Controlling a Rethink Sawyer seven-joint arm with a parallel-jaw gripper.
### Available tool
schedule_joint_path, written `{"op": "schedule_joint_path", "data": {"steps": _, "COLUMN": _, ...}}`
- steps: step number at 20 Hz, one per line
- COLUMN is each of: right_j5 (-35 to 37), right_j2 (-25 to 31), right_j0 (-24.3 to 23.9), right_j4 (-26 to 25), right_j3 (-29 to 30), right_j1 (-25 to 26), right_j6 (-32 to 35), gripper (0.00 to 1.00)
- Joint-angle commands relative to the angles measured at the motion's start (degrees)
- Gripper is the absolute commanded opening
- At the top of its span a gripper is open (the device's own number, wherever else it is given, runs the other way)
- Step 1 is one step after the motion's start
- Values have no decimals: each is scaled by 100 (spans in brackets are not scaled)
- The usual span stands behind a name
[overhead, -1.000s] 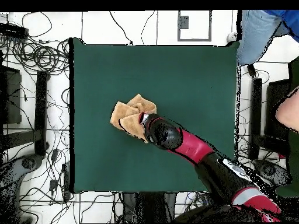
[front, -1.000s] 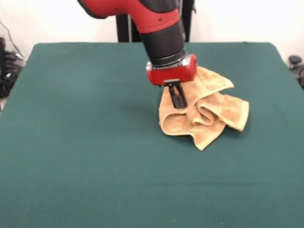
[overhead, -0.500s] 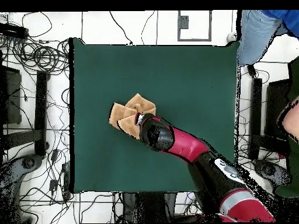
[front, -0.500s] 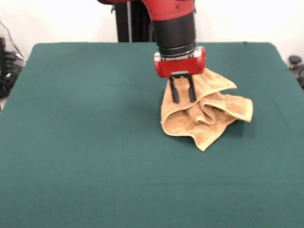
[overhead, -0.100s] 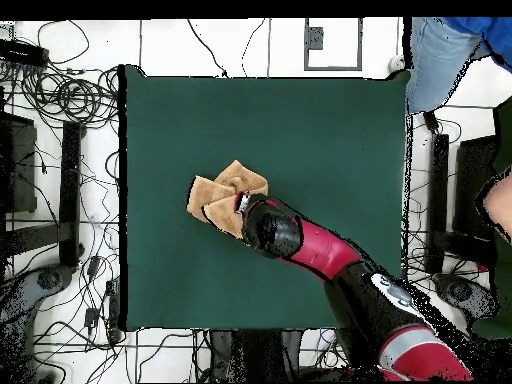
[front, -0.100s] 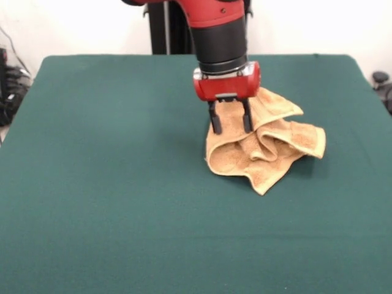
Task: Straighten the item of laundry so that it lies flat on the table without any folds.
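The item of laundry point(front, -0.100s: 269, 150), a tan terry towel, lies crumpled in several folds on the green table point(front, -0.100s: 110, 153), right of the middle. My gripper point(front, -0.100s: 231, 125) hangs from the red wrist over the towel's left part, open, with nothing clamped between its two black fingers point(front, -0.100s: 214, 121). Whether the tips touch the cloth I cannot tell. In the overhead view the towel point(overhead, -0.100s: 215, 192) shows as a bunched, lobed shape on the table point(overhead, -0.100s: 300, 130). There the arm's black end point(overhead, -0.100s: 270, 228) covers its lower right edge and hides the gripper.
Cables and equipment lie on the floor around the table point(overhead, -0.100s: 60, 100). A person's leg in blue point(overhead, -0.100s: 440, 55) shows at the overhead view's top right and a hand point(overhead, -0.100s: 498, 200) at its right edge, both off the table.
The fingers, close together a second ago, now stand spread apart. The wrist has turned and risen a little. The towel's right-hand corner has settled slightly outward.
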Motion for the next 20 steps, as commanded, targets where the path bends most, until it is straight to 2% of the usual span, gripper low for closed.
{"op": "schedule_joint_path", "data": {"steps": 1, "right_j5": 262, "right_j2": 73, "right_j0": 173, "right_j4": 392, "right_j3": -41, "right_j1": 176, "right_j6": 1264, "gripper": 100}}
{"op": "schedule_joint_path", "data": {"steps": 4, "right_j5": 157, "right_j2": 87, "right_j0": 160, "right_j4": 345, "right_j3": -50, "right_j1": 192, "right_j6": 1238, "gripper": 100}}
{"op": "schedule_joint_path", "data": {"steps": 8, "right_j5": 108, "right_j2": -62, "right_j0": 161, "right_j4": 94, "right_j3": -430, "right_j1": 464, "right_j6": 868, "gripper": 100}}
{"op": "schedule_joint_path", "data": {"steps": 11, "right_j5": 337, "right_j2": -413, "right_j0": 332, "right_j4": -144, "right_j3": -822, "right_j1": 598, "right_j6": 470, "gripper": 100}}
{"op": "schedule_joint_path", "data": {"steps": 15, "right_j5": 1206, "right_j2": -847, "right_j0": 701, "right_j4": -611, "right_j3": -1419, "right_j1": 654, "right_j6": -238, "gripper": 100}}
{"op": "schedule_joint_path", "data": {"steps": 20, "right_j5": 1515, "right_j2": -677, "right_j0": 644, "right_j4": -1218, "right_j3": -1708, "right_j1": 772, "right_j6": -677, "gripper": 100}}
